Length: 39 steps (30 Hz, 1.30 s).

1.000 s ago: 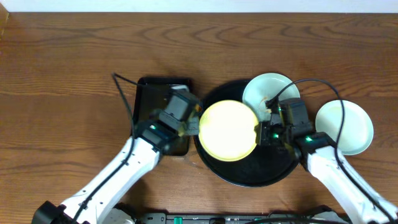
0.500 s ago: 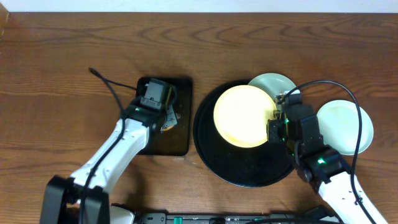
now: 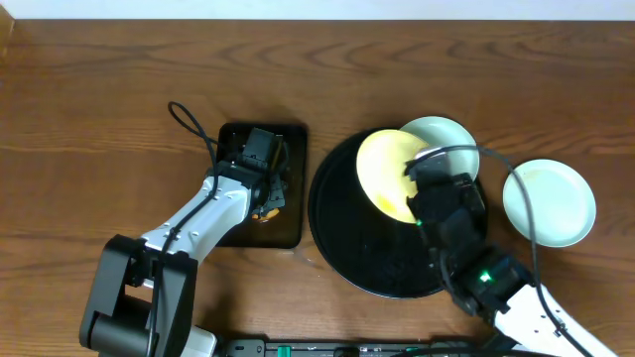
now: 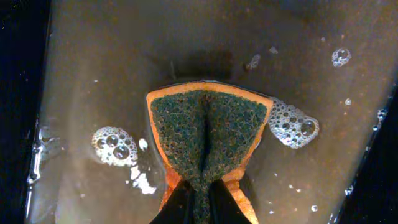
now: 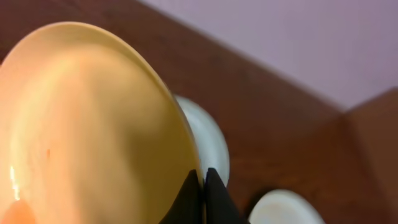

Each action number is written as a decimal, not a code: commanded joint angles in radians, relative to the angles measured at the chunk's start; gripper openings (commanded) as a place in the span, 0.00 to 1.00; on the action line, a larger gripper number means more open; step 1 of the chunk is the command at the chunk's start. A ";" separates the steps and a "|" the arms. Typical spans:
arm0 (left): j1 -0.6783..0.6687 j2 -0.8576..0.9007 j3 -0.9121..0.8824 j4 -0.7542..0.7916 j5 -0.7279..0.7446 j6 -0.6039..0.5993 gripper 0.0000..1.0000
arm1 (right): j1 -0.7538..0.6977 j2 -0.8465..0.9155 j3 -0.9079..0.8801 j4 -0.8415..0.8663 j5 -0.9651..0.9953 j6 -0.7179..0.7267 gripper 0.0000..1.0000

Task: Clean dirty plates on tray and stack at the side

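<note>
My right gripper [image 3: 415, 186] is shut on the rim of the pale yellow plate [image 3: 385, 174] and holds it tilted up on edge above the round black tray [image 3: 342, 248]; the plate fills the left half of the right wrist view [image 5: 87, 124], jaws [image 5: 203, 186] pinching its rim. A pale blue-white plate [image 3: 444, 137] lies on the tray's far right rim, partly behind the yellow one. Another pale blue-white plate [image 3: 556, 203] lies on the table right of the tray. My left gripper [image 4: 200, 205] is shut on an orange and green sponge [image 4: 205, 134], pressed into soapy water.
A small rectangular black tray [image 3: 283, 220] holding brownish water with foam [image 4: 292, 124] sits left of the round tray; my left arm reaches into it. Bare wooden table [image 3: 99, 119] lies around. Cables arch over both arms.
The right gripper has tipped the yellow plate from nearly flat to steeply on edge and moved it right. The left gripper has moved left and down into the rectangular tray, to the sponge.
</note>
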 commanded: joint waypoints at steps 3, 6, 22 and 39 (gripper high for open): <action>0.005 0.007 -0.001 0.000 -0.009 0.021 0.07 | 0.134 -0.008 0.020 0.073 0.257 -0.155 0.01; 0.005 0.007 -0.001 0.000 -0.009 0.021 0.08 | 0.161 -0.008 0.020 0.084 0.309 -0.186 0.01; 0.005 0.007 -0.001 0.000 -0.009 0.020 0.07 | -0.188 0.009 0.020 -0.108 0.087 0.315 0.01; 0.005 0.007 -0.001 -0.007 -0.009 0.021 0.07 | -0.925 0.055 0.020 -0.146 -0.263 0.619 0.01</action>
